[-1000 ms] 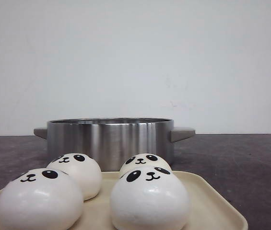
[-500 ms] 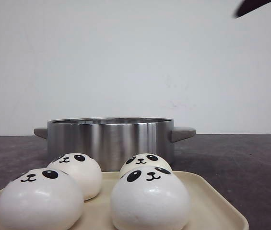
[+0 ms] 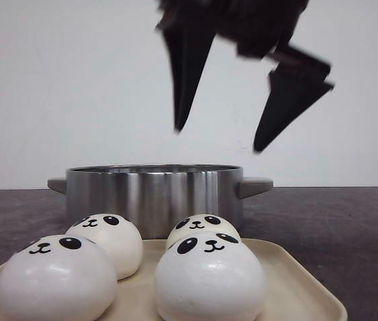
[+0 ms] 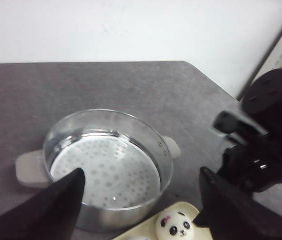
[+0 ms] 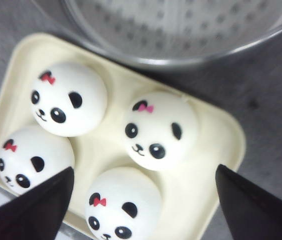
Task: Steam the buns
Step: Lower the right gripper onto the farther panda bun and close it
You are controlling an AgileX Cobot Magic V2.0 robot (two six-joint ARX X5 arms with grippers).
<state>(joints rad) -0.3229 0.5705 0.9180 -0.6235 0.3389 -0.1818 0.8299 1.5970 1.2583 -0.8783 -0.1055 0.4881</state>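
Four white panda-face buns sit on a cream tray [image 3: 296, 284] in front of a steel steamer pot [image 3: 152, 197]: front left [image 3: 55, 277], back left [image 3: 112, 241], back right [image 3: 202, 226], front right [image 3: 209, 281]. My right gripper [image 3: 217, 140] is open and empty, high above the pot and tray. Its wrist view looks down on all the buns [image 5: 160, 130] between its spread fingers. My left gripper [image 4: 141, 200] is open and empty, above the pot [image 4: 106, 165], whose perforated plate holds nothing. One bun [image 4: 175, 225] and the top edge of a second show there.
The pot has grey side handles [image 3: 255, 186]. My right arm [image 4: 265, 145] shows in the left wrist view beside the pot. The dark grey table [image 3: 336, 227] runs to a white wall behind.
My right gripper has come down from the upper right into the front view and now hangs open above the pot. The buns, tray and pot have not moved.
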